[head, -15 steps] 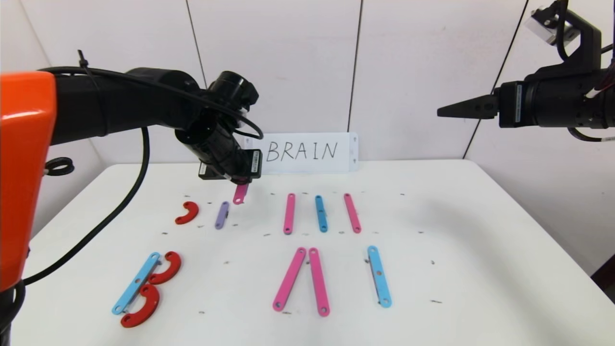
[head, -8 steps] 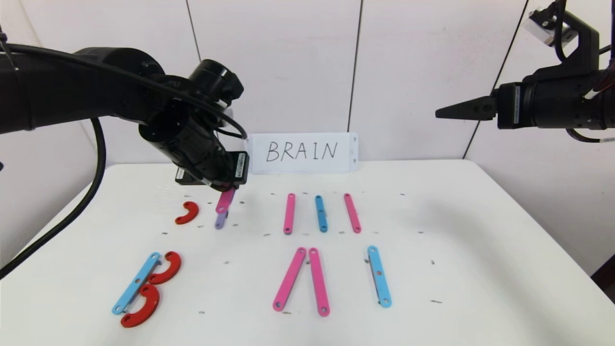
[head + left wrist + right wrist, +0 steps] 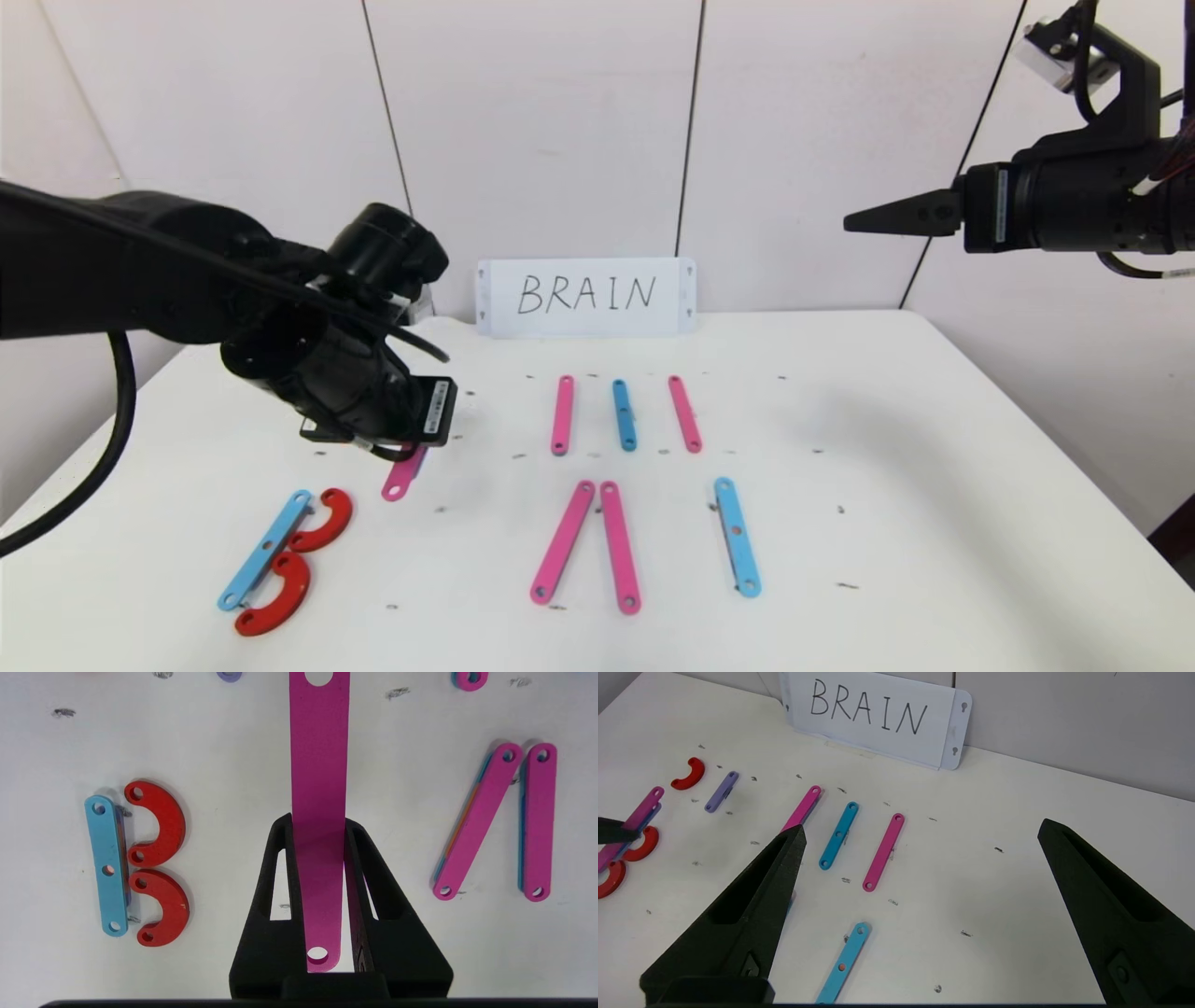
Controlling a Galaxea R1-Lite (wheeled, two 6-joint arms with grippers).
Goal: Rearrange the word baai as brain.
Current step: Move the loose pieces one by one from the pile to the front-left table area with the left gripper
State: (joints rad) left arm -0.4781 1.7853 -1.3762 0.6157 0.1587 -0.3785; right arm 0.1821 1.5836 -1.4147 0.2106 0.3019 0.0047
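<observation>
Left wrist view: left gripper [image 3: 322, 896] pinching a pink bar [image 3: 319, 788] near its middle, lengthwise between the fingers, above the gap between the built B [image 3: 135, 863] and the two leaning pink bars [image 3: 504, 821], probably to begin an R there. Right gripper [image 3: 920, 914] parked high at the right, spread wide, holding nothing. No containers anywhere; spare bars [image 3: 624, 414] flat on the table [image 3: 934, 467] below the BRAIN card [image 3: 585, 296].

Bright, even light from overhead falls on the white worktop [image 3: 840, 420], casting soft, faint shadows. No glare appears, and focus stays sharp throughout.
</observation>
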